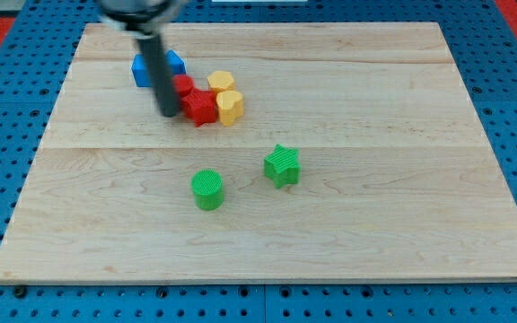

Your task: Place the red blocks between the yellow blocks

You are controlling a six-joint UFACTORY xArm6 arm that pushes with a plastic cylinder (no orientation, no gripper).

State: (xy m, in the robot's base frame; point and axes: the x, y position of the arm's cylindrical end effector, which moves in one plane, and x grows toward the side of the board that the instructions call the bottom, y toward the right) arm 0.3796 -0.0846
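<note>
My tip (168, 113) is moving over the board just left of the red blocks. A red star block (202, 107) lies right of the tip, touching a yellow block (231, 107) on its right. A second red block (184, 87) sits above it, partly hidden by the rod. A second yellow block (221, 82), a hexagon, sits above the first yellow one. The red blocks are left of the yellow pair, not between them.
Two blue blocks (142, 70) sit behind the rod at the view's upper left. A green cylinder (208, 189) and a green star (283, 165) lie lower at the middle. The wooden board (402, 179) lies on a blue pegboard.
</note>
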